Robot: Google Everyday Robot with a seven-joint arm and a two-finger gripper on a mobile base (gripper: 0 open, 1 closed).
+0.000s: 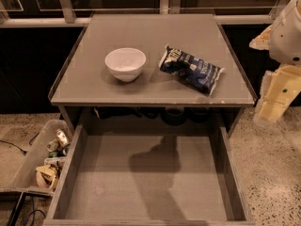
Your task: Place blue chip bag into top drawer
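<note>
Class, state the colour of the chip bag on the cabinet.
The chip bag is dark navy with white lettering (camera view). The gripper is at the right edge.

Dim warm light, soft shadow in top drawer (claw lit, right edge)

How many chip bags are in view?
1. The blue chip bag lies on the cabinet top, right of the white bowl; the top drawer holds none. The floor bin clutter could hide more. The end effector hangs at the right edge.
</note>
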